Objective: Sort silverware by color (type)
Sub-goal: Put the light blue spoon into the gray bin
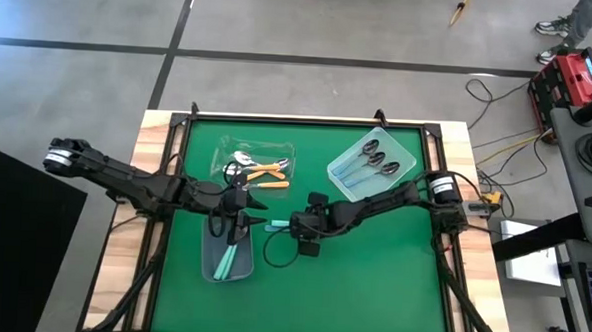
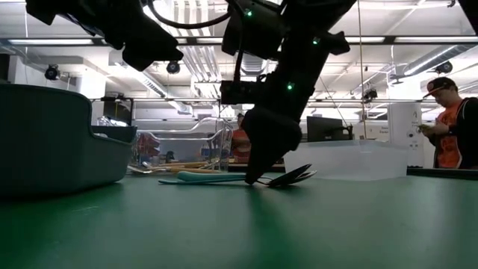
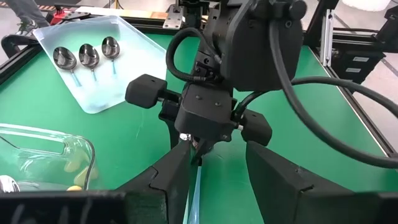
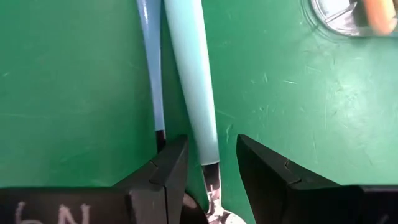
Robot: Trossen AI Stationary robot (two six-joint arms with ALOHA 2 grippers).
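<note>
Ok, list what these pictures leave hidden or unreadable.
- High view: the right claw covers the teal spoon bowl; grip unconfirmed.
- High view: the left claw overhangs the grey bin; its contents are partly hidden.
- Low view: orange spoons in the clear bin are too blurred to count.

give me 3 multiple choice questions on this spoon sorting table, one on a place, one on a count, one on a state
1. Where do the orange spoons lie?
A. in the clear bin
B. in the grey bin
C. on the floor

2. How many spoons lie in the clear tray?
A. one
B. three
C. six

3. How does the right gripper stand?
A. raised high over the tray
B. parked off the table
C. low on the green mat, jaws either side of a teal spoon

Answers: 1 A, orange handles show inside the clear bin; 2 B, three bowls side by side; 3 C, the right wrist view shows the handle between the jaws.
</note>
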